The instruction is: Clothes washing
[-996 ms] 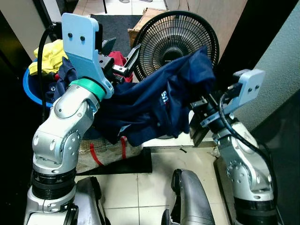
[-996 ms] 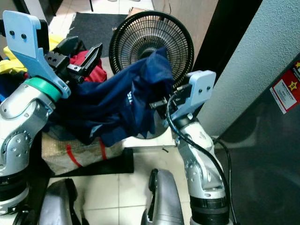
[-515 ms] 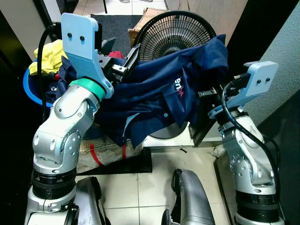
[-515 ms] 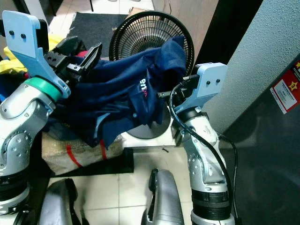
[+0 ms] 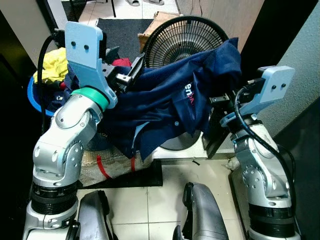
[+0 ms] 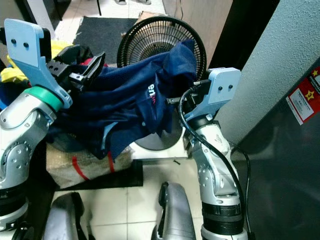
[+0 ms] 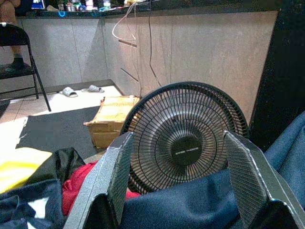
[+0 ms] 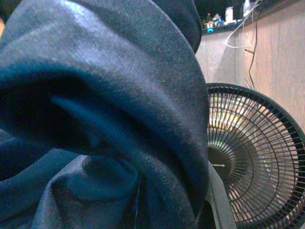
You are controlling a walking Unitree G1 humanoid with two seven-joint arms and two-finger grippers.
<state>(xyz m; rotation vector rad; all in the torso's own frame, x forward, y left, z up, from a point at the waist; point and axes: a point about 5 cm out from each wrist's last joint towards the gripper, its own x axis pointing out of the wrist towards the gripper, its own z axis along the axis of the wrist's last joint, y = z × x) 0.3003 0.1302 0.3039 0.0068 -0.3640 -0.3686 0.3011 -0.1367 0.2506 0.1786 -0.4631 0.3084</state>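
A navy shirt [image 5: 170, 100] with white lettering hangs stretched between my two arms, in front of a black fan [image 5: 185, 37]. My right gripper [image 5: 220, 100] is at the shirt's right end, its fingers buried in the cloth and shut on it; the navy shirt [image 8: 95, 119] covers most of the right wrist view. My left gripper [image 5: 131, 71] is raised at the shirt's left end and stands open. In the left wrist view its two fingers [image 7: 116, 176] are wide apart, with the navy shirt [image 7: 190, 200] lying low between them.
A blue basin [image 5: 35, 95] at the far left holds a yellow garment [image 5: 52, 62] and a red garment [image 5: 120, 62]. A woven sack [image 5: 107, 165] lies on the tiled floor below. A cardboard box [image 5: 155, 22] and dark mat [image 5: 117, 30] sit behind. A grey wall [image 6: 270, 60] stands right.
My right gripper has lifted the shirt's right end up and to the right, pulling the cloth taut across the fan. The left arm has stayed put. The view has shifted slightly.
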